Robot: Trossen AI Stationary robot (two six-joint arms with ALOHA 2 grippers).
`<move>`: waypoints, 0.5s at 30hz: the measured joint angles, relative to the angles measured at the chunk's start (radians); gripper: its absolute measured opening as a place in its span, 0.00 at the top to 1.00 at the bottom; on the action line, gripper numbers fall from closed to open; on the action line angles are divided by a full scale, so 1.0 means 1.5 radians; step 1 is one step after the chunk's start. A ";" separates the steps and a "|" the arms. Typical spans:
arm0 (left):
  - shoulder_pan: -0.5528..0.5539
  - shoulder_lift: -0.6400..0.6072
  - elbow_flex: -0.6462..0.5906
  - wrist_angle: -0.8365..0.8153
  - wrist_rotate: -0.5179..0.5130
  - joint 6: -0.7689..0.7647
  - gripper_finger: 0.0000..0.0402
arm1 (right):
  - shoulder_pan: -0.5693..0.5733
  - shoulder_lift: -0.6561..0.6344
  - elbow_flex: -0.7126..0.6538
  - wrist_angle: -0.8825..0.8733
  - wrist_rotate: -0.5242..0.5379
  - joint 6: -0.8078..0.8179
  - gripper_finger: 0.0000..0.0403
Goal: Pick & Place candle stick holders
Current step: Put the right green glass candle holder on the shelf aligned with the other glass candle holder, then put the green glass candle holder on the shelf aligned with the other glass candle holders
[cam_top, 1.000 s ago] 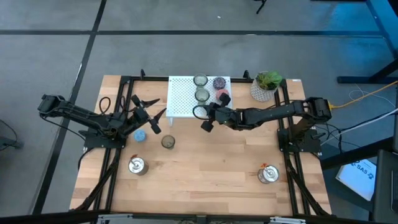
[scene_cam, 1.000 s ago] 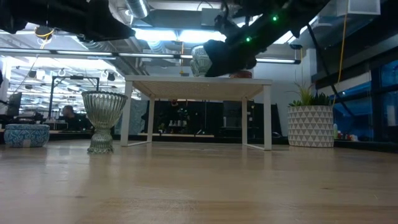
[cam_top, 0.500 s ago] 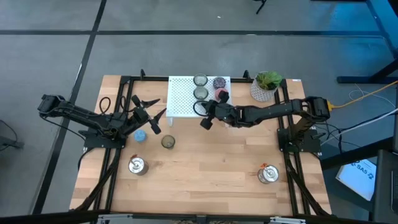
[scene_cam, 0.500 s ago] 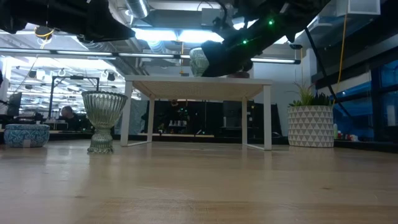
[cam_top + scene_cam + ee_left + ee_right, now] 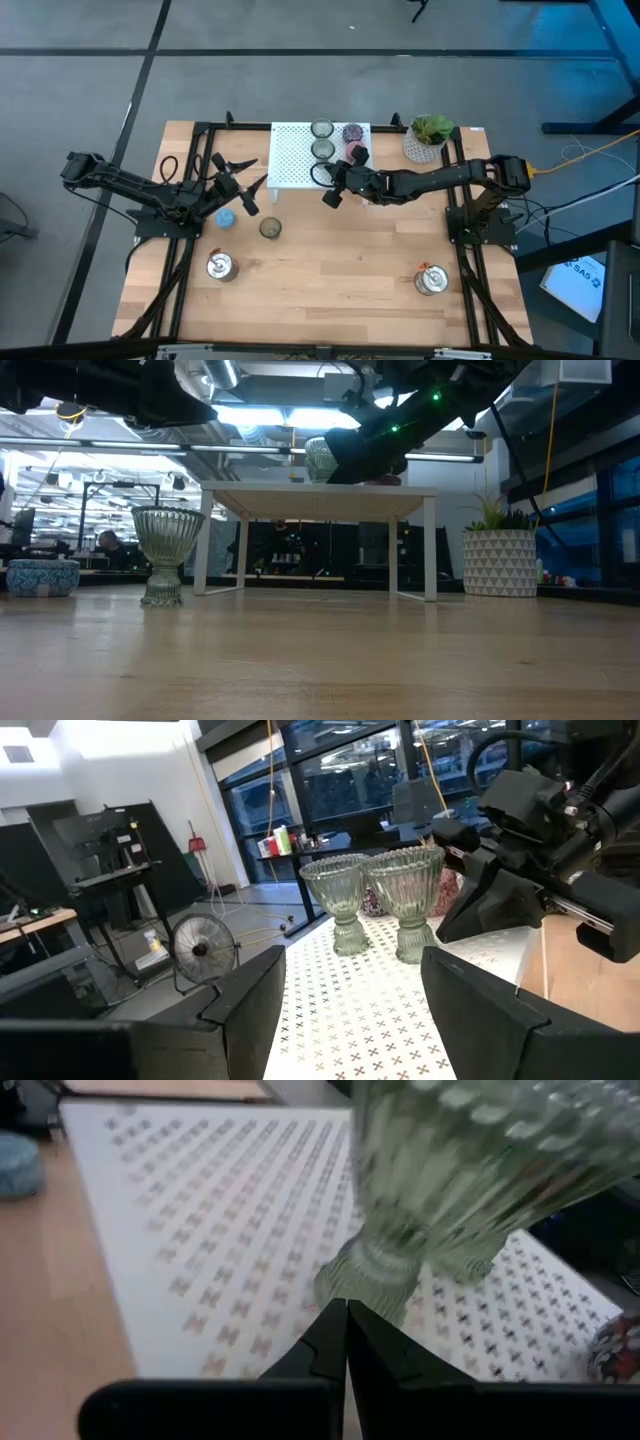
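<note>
Two arms: dark, both reaching in over the far half of the table (image 5: 340, 250) from opposite sides.
Rack: white perforated rack (image 5: 293, 155) stands at the far middle of the table, on legs in the low view.
Left gripper: left gripper (image 5: 240, 181) hangs just left of the rack, claw spread wide with nothing between the fingers; its wrist view looks across the rack top.
Right gripper: right gripper (image 5: 346, 1315) sits at the rack's near right corner, fingers pressed together to a thin seam and gripping nothing, tips pointing at the foot of a glass holder.
Plant pot: white plant pot (image 5: 426, 141) stands right of the rack, clear of both arms.
Silver holders: left silver holder (image 5: 220, 266) near the left front of the table; right silver holder (image 5: 431, 281) near the right front; well apart.
Glass holders: far glass holder (image 5: 322, 130) and middle glass holder (image 5: 323, 151) stand upright in a row on the rack. The loop at the rack's near edge is the right gripper's black cable. Table glass holder (image 5: 270, 229) stands on the wood in front of the rack.
Coloured holders: purple holder (image 5: 352, 132) and pink holder (image 5: 357, 152) on the rack's right edge; blue holder (image 5: 225, 216) on the table below the left gripper.
</note>
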 joint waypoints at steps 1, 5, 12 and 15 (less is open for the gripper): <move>-0.002 0.000 0.000 -0.001 0.004 -0.001 0.43 | 0.006 -0.002 0.000 -0.012 0.000 0.000 0.97; -0.024 0.000 0.000 0.000 0.009 -0.003 0.43 | 0.047 -0.033 -0.001 -0.069 -0.012 0.000 0.97; -0.080 0.005 0.027 -0.036 0.011 -0.051 0.43 | 0.104 -0.132 0.000 -0.172 -0.124 0.025 0.97; -0.108 0.025 0.076 -0.128 0.011 -0.080 0.43 | 0.123 -0.161 0.000 -0.213 -0.181 0.036 0.97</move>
